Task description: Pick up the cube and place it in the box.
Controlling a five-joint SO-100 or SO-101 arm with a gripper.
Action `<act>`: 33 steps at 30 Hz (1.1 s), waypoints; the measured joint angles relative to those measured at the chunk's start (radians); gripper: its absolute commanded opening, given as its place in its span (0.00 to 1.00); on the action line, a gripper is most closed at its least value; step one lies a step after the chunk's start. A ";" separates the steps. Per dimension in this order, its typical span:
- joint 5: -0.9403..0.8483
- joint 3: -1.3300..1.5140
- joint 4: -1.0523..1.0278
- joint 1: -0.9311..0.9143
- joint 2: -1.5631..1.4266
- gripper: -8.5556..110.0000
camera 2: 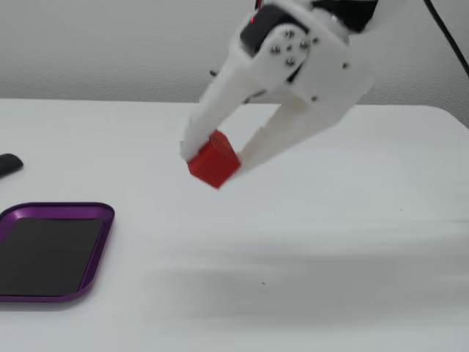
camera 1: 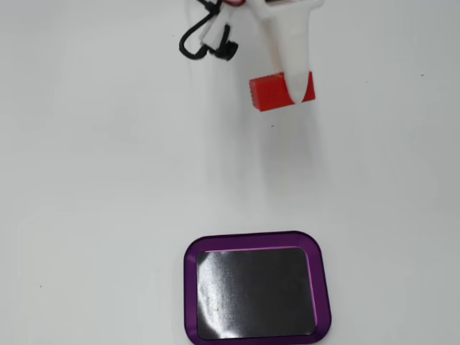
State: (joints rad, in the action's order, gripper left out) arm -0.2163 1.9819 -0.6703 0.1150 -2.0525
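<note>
The cube [camera 1: 272, 92] is a bright red block held between the two white fingers of my gripper [camera 1: 295, 95]. In a fixed view from the side the cube [camera 2: 213, 162] hangs tilted a little above the white table, clamped between the fingers of the gripper [camera 2: 212, 158]. The box [camera 1: 257, 288] is a purple-rimmed tray with a dark flat inside, at the bottom of a fixed view from above. In the side view the box [camera 2: 51, 253] lies at the lower left, well apart from the cube. The box holds nothing.
A black cable loop [camera 1: 205, 39] hangs from the arm near the top of a fixed view. A small dark object [camera 2: 9, 164] lies at the left edge of the table. The table [camera 1: 93, 180] is plain white.
</note>
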 measured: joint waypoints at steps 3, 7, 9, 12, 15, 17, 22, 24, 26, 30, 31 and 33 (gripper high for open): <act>-0.084 0.043 0.130 0.002 -0.080 0.07; -0.236 0.138 0.370 -0.021 -0.092 0.07; -0.299 0.183 0.503 -0.052 -0.063 0.07; -0.344 0.199 0.647 -0.075 0.048 0.07; -0.364 0.184 0.703 -0.078 0.204 0.07; -0.364 0.133 0.710 -0.091 0.319 0.07; -0.364 -0.020 0.716 -0.101 0.517 0.07; -0.364 -0.072 0.716 -0.100 0.561 0.07; -0.364 -0.112 0.718 -0.100 0.592 0.07; -0.364 -0.155 0.718 -0.101 0.617 0.07; -0.364 -0.158 0.718 -0.103 0.626 0.07; -0.364 -0.164 0.719 -0.103 0.655 0.07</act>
State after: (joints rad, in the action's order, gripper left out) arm -0.5798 1.8178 0.0491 0.0123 -1.3975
